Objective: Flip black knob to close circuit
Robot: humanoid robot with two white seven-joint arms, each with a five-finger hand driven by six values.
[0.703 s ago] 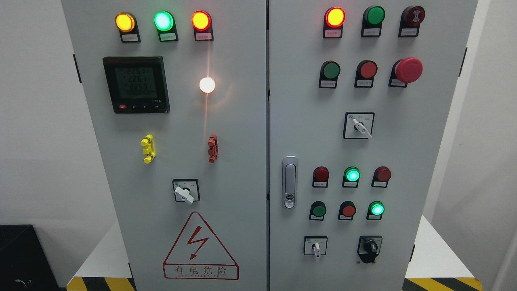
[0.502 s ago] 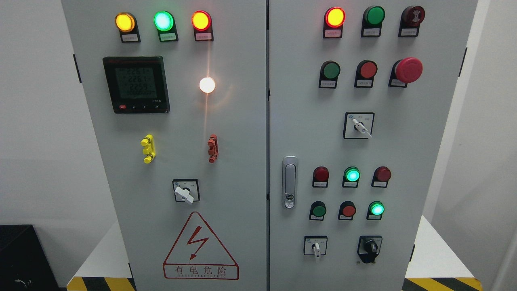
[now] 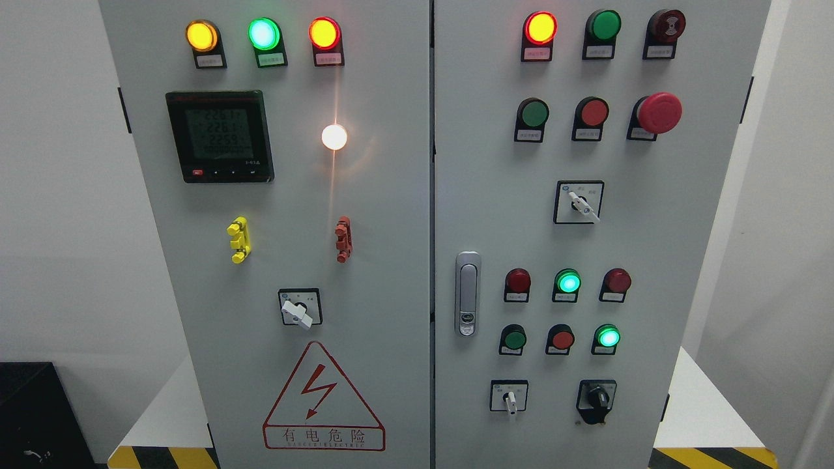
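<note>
Head view is showing no hand at all: neither the left nor the right is entering the picture, so whether the fingers are wide, narrow or holding anything cannot be told, nor which arm is nearer.

Item: black knob [image 3: 595, 400], mounted low on the right-hand door of the grey cabinet [image 3: 365, 195], at the end of the bottom row, just right of the small white-levered selector [image 3: 509, 397]. Its grip is standing roughly upright, long axis near vertical, tipped slightly.

Position note: the knob is sitting well toward the picture's lower right, so, as a judgement, the right arm is likely having the shorter reach, coming up from below. Turning it is not yet begun.
</note>
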